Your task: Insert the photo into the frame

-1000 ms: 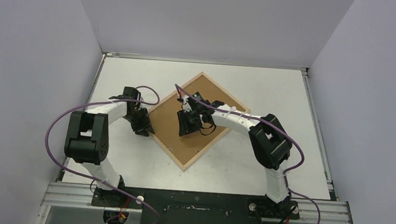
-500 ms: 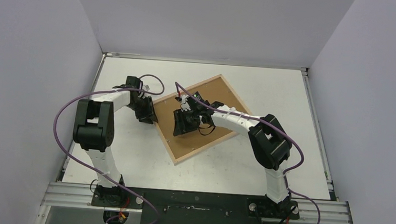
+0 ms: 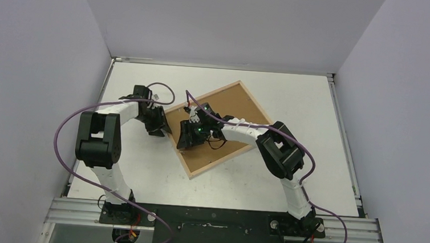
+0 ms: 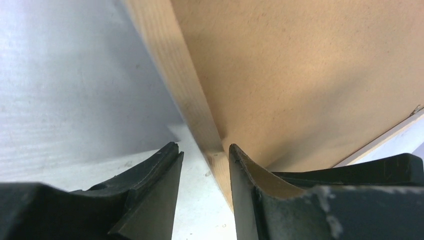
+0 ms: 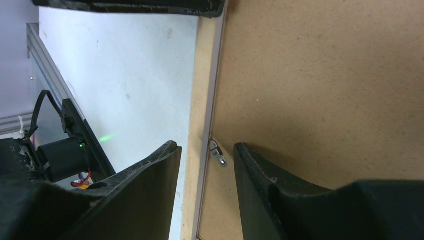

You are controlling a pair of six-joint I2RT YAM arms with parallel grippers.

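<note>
The frame lies back-up on the table, pale wood rail around the brown backing board. The photo is hidden. My left gripper is at the frame's left corner. In the left wrist view it is open, astride the wood rail, with bare table between the left finger and the rail. My right gripper is over the frame's left edge. In the right wrist view it is open, with the rail and a small metal tab between its fingers.
White table with grey walls on three sides. The arms' purple cables loop over both halves. A black mounting rail runs along the near edge.
The frame has swung so that its near corner sits further left. My left gripper has moved toward the far side, to the left corner. My right gripper has slid left across the board to the frame's left edge.
</note>
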